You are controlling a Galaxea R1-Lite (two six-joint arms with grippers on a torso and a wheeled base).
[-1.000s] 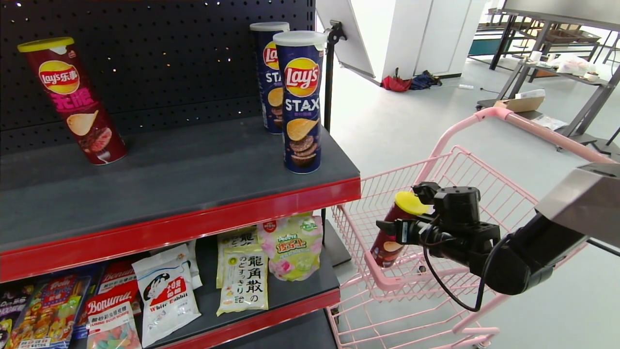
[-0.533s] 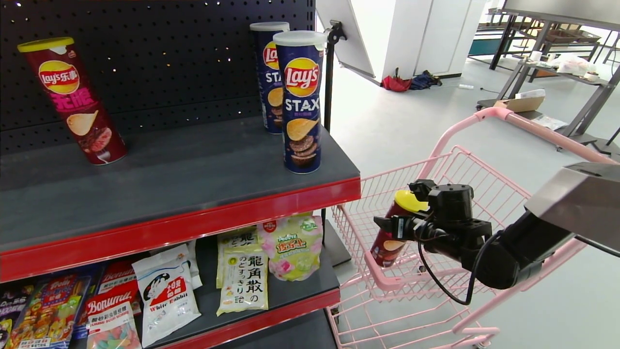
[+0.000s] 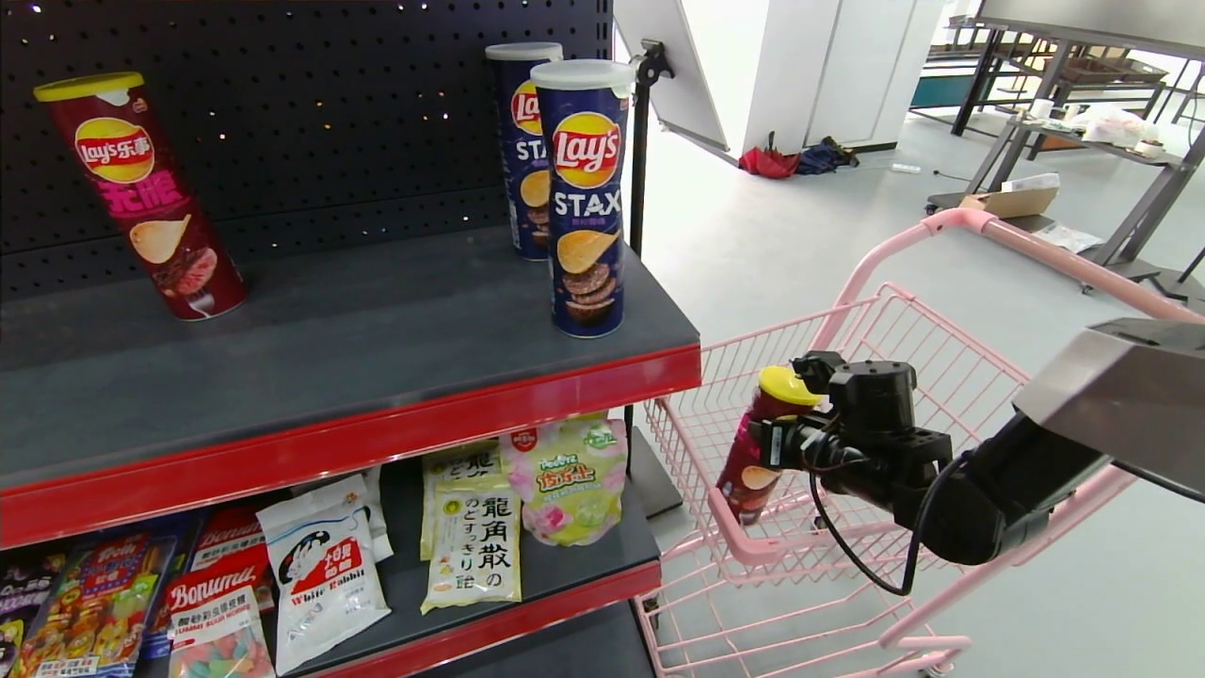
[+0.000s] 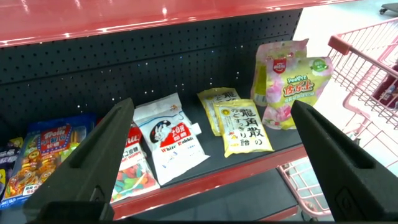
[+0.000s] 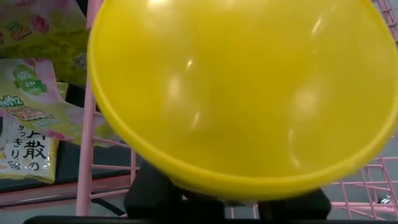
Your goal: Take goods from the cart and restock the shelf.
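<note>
Finding 1: the red chip can (image 3: pixel 750 471) is inside the pink cart (image 3: pixel 927 226), at its front corner nearest the shelf, tilted with the yellow lid (image 5: pixel 242 93) uppermost. The right gripper (image 3: pixel 774 441) is clamped on it high on the body, just under the lid.

Risks for you to note:
- The hold is high, so most of the can hangs below the fingers. You should expect it to swing or slide in the grasp if the lift is abrupt.
- The can's lower end sits close to the cart's front rim. I cannot tell whether it is clear of the rim, and a sideways move now could snag it on the wire.
- The shelf's red front edge (image 3: pixel 377 438) lies above and beside the can, so a low approach would strike it.
- Two blue cans (image 3: pixel 586 198) stand at the near end of the upper shelf (image 3: pixel 377 330). A wide swing could topple them.

Condition of goods: a tall, slim tube with a smooth printed wall. It shows no dents, and the lid is seated.

The left gripper (image 4: pixel 212 104) is spread wide and empty, facing the lower shelf's packets (image 4: pixel 245 127).
</note>
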